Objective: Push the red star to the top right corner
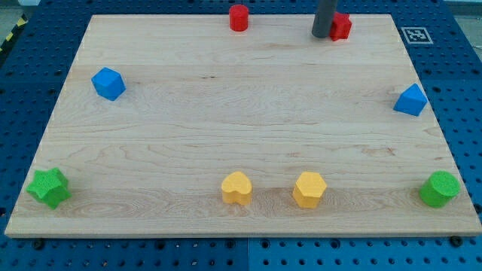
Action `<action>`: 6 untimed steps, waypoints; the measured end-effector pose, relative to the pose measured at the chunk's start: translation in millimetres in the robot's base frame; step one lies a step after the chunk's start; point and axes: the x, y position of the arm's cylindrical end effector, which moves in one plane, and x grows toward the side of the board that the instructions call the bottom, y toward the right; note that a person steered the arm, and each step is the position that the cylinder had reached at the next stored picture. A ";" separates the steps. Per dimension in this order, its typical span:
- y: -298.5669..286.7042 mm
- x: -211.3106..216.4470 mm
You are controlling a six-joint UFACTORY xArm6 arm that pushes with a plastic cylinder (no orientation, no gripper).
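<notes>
The red star lies near the view's top edge, right of the middle, partly hidden by the dark rod. My tip rests on the board just left of the red star, touching or almost touching it. A red cylinder stands at the top edge, to the left of the rod.
A blue cube lies at the left, a blue triangular block at the right. A green star is at the bottom left, a green cylinder at the bottom right. A yellow heart and a yellow hexagon lie at the bottom middle. A marker tag sits beyond the wooden board's top right corner.
</notes>
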 end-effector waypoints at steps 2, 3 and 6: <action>17.4 -9.1; 44.7 -9.1; -22.1 80.9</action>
